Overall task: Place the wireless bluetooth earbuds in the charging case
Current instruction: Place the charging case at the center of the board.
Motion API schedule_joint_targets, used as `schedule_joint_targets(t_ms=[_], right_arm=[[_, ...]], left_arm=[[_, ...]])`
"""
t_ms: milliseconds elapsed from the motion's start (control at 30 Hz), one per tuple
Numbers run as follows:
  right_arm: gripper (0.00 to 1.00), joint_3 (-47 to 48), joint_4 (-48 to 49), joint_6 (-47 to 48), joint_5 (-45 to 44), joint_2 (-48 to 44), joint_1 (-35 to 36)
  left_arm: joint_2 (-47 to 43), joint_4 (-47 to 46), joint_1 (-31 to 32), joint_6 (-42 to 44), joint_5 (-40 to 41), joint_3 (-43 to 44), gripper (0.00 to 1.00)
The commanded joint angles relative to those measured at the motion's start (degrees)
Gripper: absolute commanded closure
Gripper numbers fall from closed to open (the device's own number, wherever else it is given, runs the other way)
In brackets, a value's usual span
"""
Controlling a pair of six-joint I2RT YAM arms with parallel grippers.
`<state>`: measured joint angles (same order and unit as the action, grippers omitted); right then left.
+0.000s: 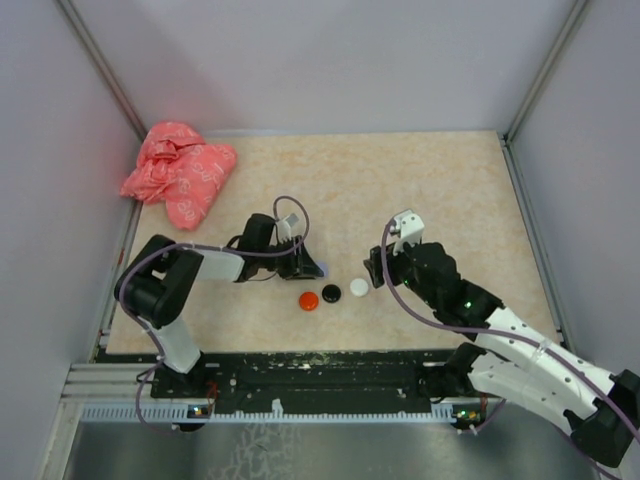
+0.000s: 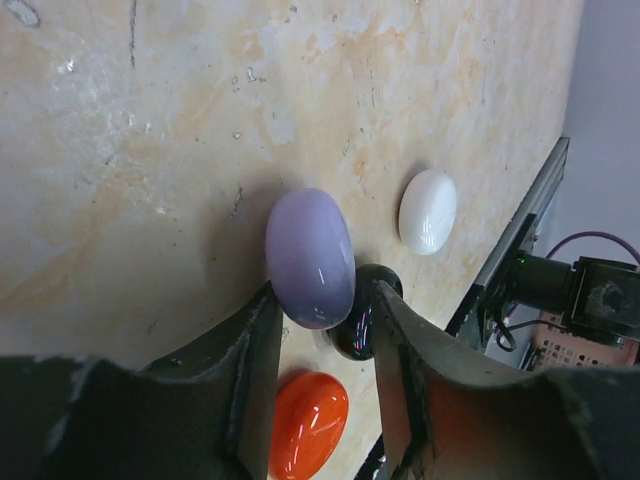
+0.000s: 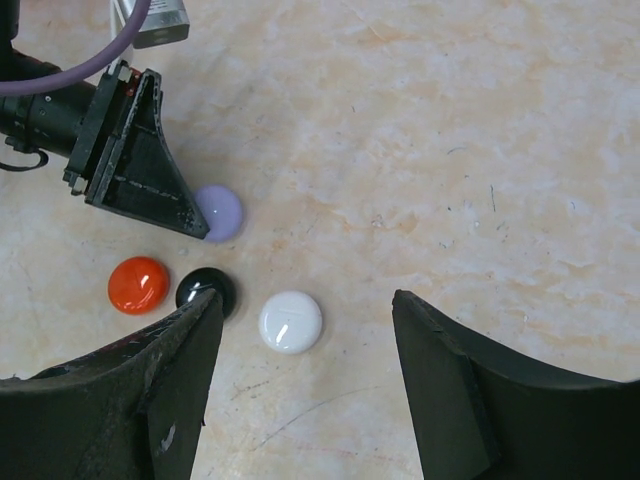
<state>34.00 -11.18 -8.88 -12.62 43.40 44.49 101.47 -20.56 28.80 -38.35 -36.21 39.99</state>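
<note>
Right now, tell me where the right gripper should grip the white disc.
I'd pinch the white disc across its rim, coming from straight above: it lies flat, its glossy dome gives no hold, and the black disc crowds one side.

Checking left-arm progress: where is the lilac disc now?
Left wrist view: the lilac disc lies at the left fingers' tips, with the black disc just beside it.
</note>
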Motion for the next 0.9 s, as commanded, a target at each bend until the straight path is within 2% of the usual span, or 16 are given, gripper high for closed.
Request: schedule_joint_targets(t_ms=[0, 100, 233, 300, 433, 533, 767, 867], right_arm=[[0.31, 0.8, -0.2, 0.6, -1.7, -2.1, 0.1], [0.31, 1.5, -1.6, 0.0, -1.8, -3.3, 0.1], [0.31, 2.8, -4.4, -0.4, -2.0, -5.0, 0.1], [0.31, 3.6, -6.3, -0.5, -3.3, -6.3, 0.1], [0.30, 5.2, -10.9, -0.2, -7.4, -9.4, 0.1], [0.28, 6.4, -14.6, 0.0, -11.2, -12.7, 0.1], [0.21, 8.1, -20.7, -0.5, -18.1, -19.9, 0.1], [0.18, 8.0, -22.8, -0.7, -20.9, -22.8, 0.1]], left_arm=[[-2.6, 7.2, 0.4, 3.5, 4.6, 0.7, 0.50], [-6.5, 11.9, 0.4, 5.7, 7.3, 0.5, 0.40], [-13.1, 19.7, 0.3, 8.7, 12.3, 0.4, 0.38], [-18.0, 23.6, 0.3, 9.8, 15.3, 0.2, 0.32], [-30.2, 30.6, 0.0, 11.7, 19.7, -0.1, 0.17], [-41.8, 36.6, -0.1, 12.5, 24.1, 0.4, 0.01], [-69.5, 40.1, -0.1, 12.1, 38.8, -3.4, 0.00], [-78.5, 40.6, -0.1, 13.3, 41.4, -5.2, 0.00]])
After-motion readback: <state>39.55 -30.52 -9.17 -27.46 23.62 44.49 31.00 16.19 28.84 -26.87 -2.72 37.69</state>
